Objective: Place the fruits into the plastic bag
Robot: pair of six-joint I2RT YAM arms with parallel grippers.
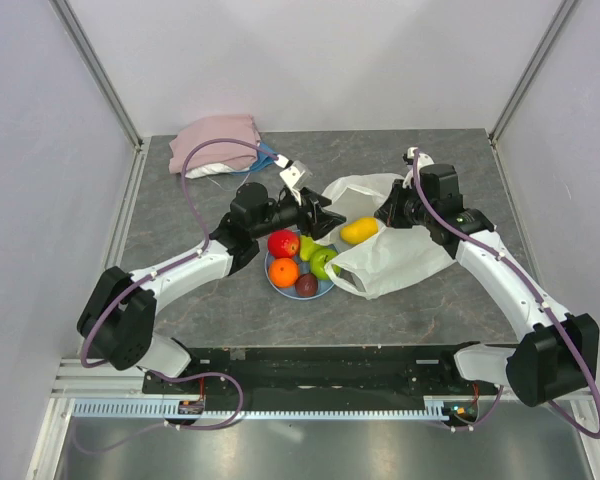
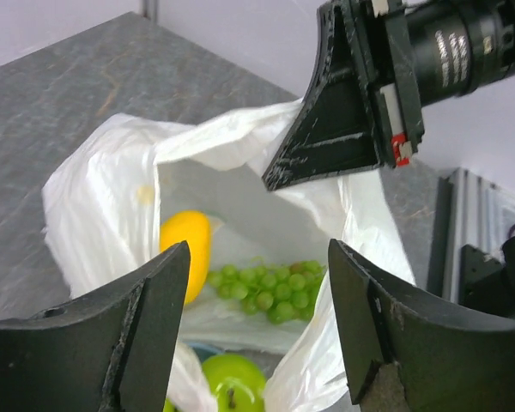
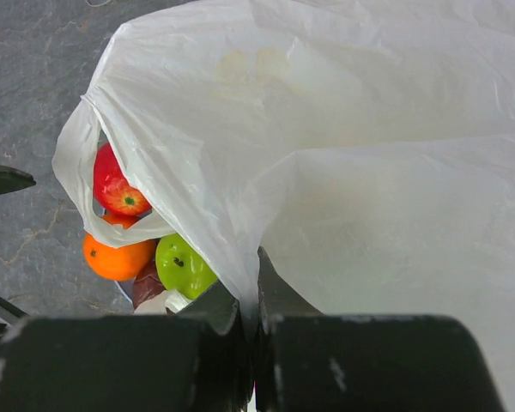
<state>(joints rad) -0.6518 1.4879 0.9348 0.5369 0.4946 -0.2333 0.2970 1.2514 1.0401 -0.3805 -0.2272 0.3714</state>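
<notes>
The white plastic bag lies right of centre, its mouth facing left. My right gripper is shut on the bag's upper edge and holds the mouth open. In the left wrist view the yellow mango and the green grapes lie inside the bag. My left gripper is open and empty, just in front of the mouth. On the light-blue plate sit the red apple, the orange, the green apple, the pear and the dark fruit.
A folded pink cloth lies at the back left with a blue item beside it. The plate touches the bag's left side. White walls enclose the grey table at the back and sides.
</notes>
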